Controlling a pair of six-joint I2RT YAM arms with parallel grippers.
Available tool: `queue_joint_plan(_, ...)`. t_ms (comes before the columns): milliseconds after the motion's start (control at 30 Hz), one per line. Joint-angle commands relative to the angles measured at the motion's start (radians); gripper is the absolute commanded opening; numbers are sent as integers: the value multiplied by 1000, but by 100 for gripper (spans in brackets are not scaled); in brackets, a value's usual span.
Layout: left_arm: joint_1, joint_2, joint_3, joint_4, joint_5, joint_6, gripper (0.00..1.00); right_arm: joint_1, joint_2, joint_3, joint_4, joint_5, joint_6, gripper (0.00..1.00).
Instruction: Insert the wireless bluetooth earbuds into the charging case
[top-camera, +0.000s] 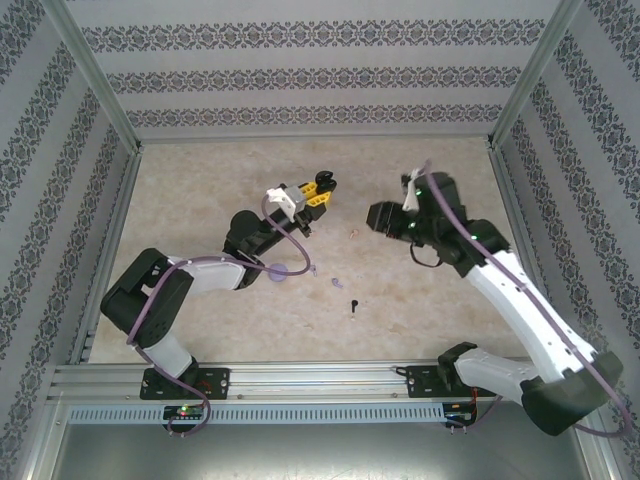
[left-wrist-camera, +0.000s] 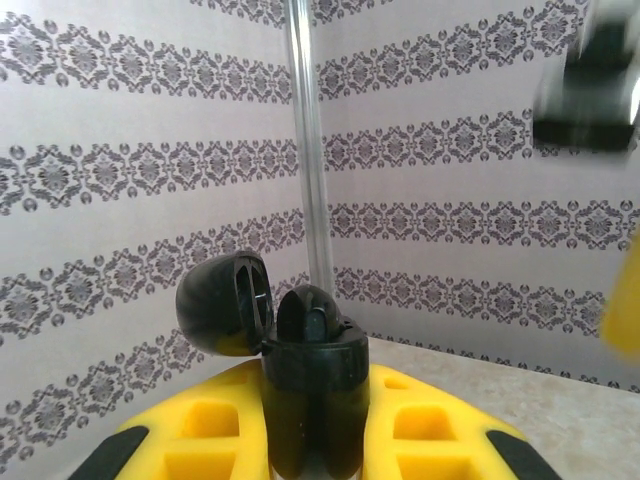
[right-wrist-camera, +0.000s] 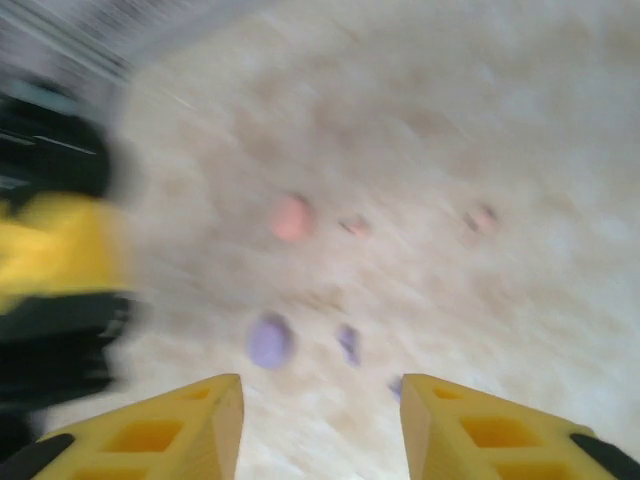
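Left gripper (left-wrist-camera: 316, 440): clamped on black case (left-wrist-camera: 312, 345) (lid open), far centre. Right gripper (right-wrist-camera: 320, 400): jaws apart, nothing between. Black earbud (top-camera: 353, 305), purple earbud (top-camera: 335, 281): loose on table (top-camera: 200, 190), near centre

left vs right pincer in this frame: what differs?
Grip: the left pincer is shut on the black charging case, whose lid is flipped open. The right pincer stands open with nothing between its fingers.
Aim: the left pincer points roughly level at the patterned wall, while the right pincer looks down at the table.
Shared: both have yellow fingers.
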Motion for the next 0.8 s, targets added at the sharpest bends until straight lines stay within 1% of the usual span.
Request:
queue_joint_plan(0,16,-63,-37,81,-10,-28,0,56,14,-109,-85,117,41,54)
queue_joint_plan(133,24,-110,-87,84,-21,-26,0,155,50,-198,-83,181,127,56)
queue_joint_plan(233,27,-145,-122,86,-30,-26,0,218,109,-243,-73,188,191,57)
queue_joint_plan(433,32,-214,-186,85,-53,-20,0,326,257,-265,-37,230,299,55)
queue_joint_plan(600,37,-256,-219,78,-62,-9,0,371,354,-235,-12,262,348,52)
queue_joint_plan(767,41,-283,-240,74,-67,-4,0,379,425,-212,2,281,375,48)
